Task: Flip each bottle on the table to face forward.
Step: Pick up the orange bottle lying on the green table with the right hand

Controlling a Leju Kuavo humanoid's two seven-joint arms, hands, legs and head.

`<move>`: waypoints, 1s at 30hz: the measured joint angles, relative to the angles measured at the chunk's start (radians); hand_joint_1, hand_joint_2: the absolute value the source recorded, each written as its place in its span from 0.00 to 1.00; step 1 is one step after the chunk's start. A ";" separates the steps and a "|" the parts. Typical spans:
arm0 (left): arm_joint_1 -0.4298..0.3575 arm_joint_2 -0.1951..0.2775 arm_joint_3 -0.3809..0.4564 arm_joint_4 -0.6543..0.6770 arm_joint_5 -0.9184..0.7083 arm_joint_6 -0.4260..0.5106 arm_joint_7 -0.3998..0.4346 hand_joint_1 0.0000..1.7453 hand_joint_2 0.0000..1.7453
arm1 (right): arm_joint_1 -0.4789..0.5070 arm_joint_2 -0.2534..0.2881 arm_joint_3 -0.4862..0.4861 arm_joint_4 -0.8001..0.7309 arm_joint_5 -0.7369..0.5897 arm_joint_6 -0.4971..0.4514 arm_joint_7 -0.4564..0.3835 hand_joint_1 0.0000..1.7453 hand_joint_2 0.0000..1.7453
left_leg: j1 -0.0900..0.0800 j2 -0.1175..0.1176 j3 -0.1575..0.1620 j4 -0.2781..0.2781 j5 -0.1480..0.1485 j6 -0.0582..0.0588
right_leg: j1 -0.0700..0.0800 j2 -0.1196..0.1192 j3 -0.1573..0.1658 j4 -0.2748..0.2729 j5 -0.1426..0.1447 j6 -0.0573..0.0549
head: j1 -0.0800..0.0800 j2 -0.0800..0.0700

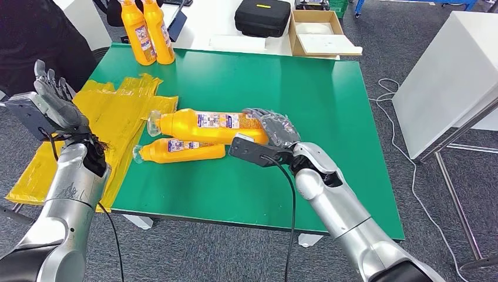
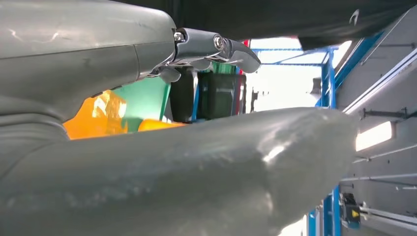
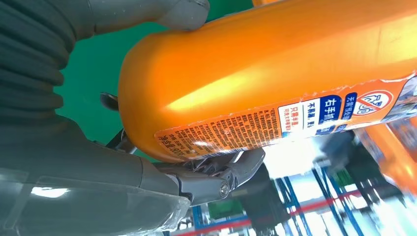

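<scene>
Big bottle (image 1: 205, 124) grabbed at its base by the right hand (image 1: 276, 129), second bottle (image 1: 179, 150) left lying on the green surface (image 1: 329, 100).

The big one is held on its side near the middle of the surface, cap at 9 o'clock, printed label turned up; in the right wrist view the orange body (image 3: 275, 73) is seen clamped between thumb and fingers (image 3: 231, 172). The smaller one is parked just beside it at 7 o'clock, also cap at 9. The left hand (image 1: 56, 103) is raised off the surface's 9 o'clock edge, fingers spread, nothing held. Two more bottles (image 1: 147, 32) are stood upright at the far 11 o'clock corner, and yellow bags (image 1: 111, 117) are draped over the 9 o'clock side.
</scene>
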 joint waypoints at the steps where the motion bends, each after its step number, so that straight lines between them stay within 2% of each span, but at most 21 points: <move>1: 0.002 0.000 -0.002 0.002 0.010 -0.025 0.003 0.00 0.25 | 0.004 -0.007 -0.006 -0.025 -0.009 -0.003 0.003 1.00 1.00 | 0.000 0.000 0.000 0.000 0.000 0.000 | 0.000 0.000 0.000 0.000 0.000 0.000 | 0.000 0.000; 4: 0.014 -0.003 -0.022 0.005 0.052 -0.136 0.034 0.00 1.00 | 0.017 -0.022 -0.033 -0.084 -0.020 -0.043 0.025 1.00 1.00 | 0.000 0.000 0.000 0.000 0.000 0.000 | 0.000 0.000 0.000 0.000 0.000 0.000 | 0.000 0.000; 8: 0.042 -0.015 -0.070 0.001 0.139 -0.289 0.090 0.00 1.00 | 0.027 -0.041 -0.078 -0.114 -0.035 -0.119 0.031 1.00 1.00 | 0.000 0.000 0.000 0.000 0.000 0.000 | 0.000 0.000 0.000 0.000 0.000 0.000 | 0.000 0.000; 15: 0.082 -0.041 -0.147 -0.037 0.237 -0.406 0.143 0.00 1.00 | 0.054 -0.057 -0.122 -0.116 -0.061 -0.170 0.009 1.00 1.00 | -0.001 0.000 0.000 0.000 0.000 0.000 | 0.000 0.000 0.000 0.000 0.000 0.000 | 0.000 0.000; 24: 0.148 -0.078 -0.230 -0.171 0.280 -0.405 0.191 0.00 1.00 | 0.075 -0.043 -0.136 -0.115 -0.074 -0.182 0.021 1.00 1.00 | 0.000 0.000 -0.001 0.000 0.000 0.000 | 0.000 0.000 0.000 0.000 0.000 0.000 | 0.000 0.000; 30: 0.156 -0.100 -0.284 -0.219 0.308 -0.394 0.211 0.00 1.00 | 0.067 0.009 -0.137 -0.090 -0.099 -0.189 0.020 1.00 1.00 | 0.000 0.000 -0.001 0.000 0.000 0.000 | 0.000 0.000 0.000 0.000 0.000 0.000 | 0.000 0.000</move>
